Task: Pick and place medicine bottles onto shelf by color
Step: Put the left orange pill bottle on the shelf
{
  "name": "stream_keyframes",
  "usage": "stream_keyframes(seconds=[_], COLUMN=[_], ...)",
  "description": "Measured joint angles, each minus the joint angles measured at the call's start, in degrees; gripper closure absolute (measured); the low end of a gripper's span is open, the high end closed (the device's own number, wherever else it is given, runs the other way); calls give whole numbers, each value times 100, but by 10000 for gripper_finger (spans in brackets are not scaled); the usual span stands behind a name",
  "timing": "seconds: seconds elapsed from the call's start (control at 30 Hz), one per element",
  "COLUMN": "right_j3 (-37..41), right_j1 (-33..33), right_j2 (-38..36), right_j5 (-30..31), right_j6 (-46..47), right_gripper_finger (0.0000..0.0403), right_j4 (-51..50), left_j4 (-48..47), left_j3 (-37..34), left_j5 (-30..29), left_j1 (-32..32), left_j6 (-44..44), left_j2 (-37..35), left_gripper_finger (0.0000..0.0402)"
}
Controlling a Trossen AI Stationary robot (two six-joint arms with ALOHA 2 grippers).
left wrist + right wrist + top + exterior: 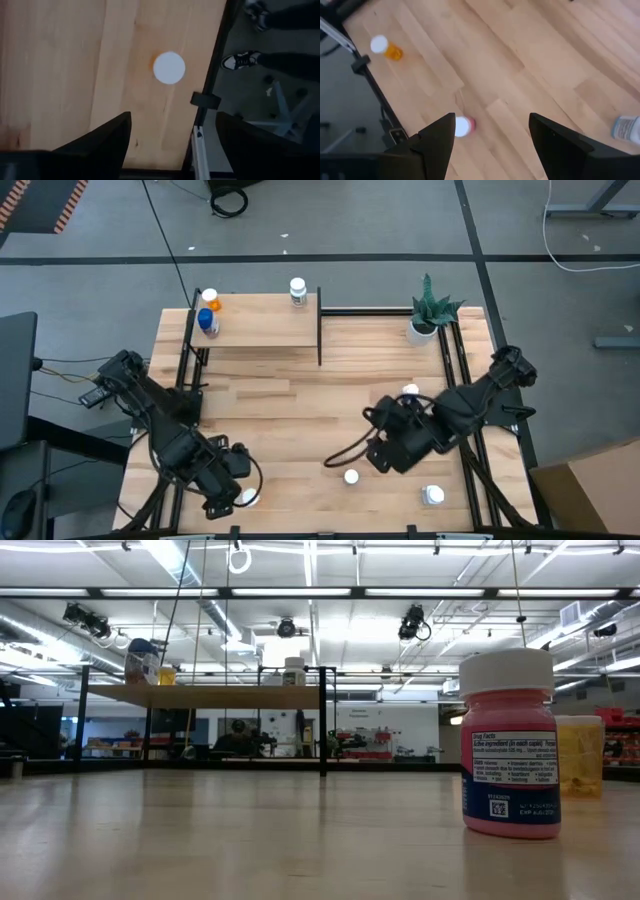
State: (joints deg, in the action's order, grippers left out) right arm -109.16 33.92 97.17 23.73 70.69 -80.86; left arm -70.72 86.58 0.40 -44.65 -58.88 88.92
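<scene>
The light-wood shelf stands at the table's far left and carries an orange bottle, a blue bottle and a white bottle. My left gripper is open above an upright orange bottle, whose white cap shows from above near the table's near edge. My right gripper is open over a pink bottle, which stands upright on the table. Neither gripper touches a bottle.
A clear bottle stands near the table's near right corner, and another white-capped bottle beside the right arm. A potted spiky plant sits at the far right. The table's near edge and a person's shoes show beyond the left gripper.
</scene>
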Motion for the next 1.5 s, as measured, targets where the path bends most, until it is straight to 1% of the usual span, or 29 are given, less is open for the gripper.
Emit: stream_keyframes(seconds=[0.1,0.17,0.27,0.37,0.53,0.73,1.03,1.3,1.5], right_j3=[0,0,0,0,0,0,0,0,0], right_j1=[150,214,332,442,612,731,727,727,764], right_j2=[0,0,0,0,0,0,0,0,0], right_j5=[335,496,616,645,657,721,666,627,624], right_j6=[262,375,425,378,239,82,-172,-188,-128], right_gripper_finger=[141,141,141,141,141,141,141,141,141], right_j4=[2,1,0,-1,-56,-133,-131,-132,-129], left_j4=[-302,-291,-23,235,423,1127,1018,734,799], left_j3=[5,3,5,5,3,3,1,1,1], left_j5=[83,135,175,211,500,537,481,435,364], left_j1=[199,353,487,491,449,445,306,164,125], left_j6=[-763,-974,-1053,-1099,-1348,-1705,-2023,-2002,-1956], left_j2=[87,196,375,703,1237,1554,1886,2106,2149], left_gripper_finger=[106,106,106,106,106,106,106,106,106])
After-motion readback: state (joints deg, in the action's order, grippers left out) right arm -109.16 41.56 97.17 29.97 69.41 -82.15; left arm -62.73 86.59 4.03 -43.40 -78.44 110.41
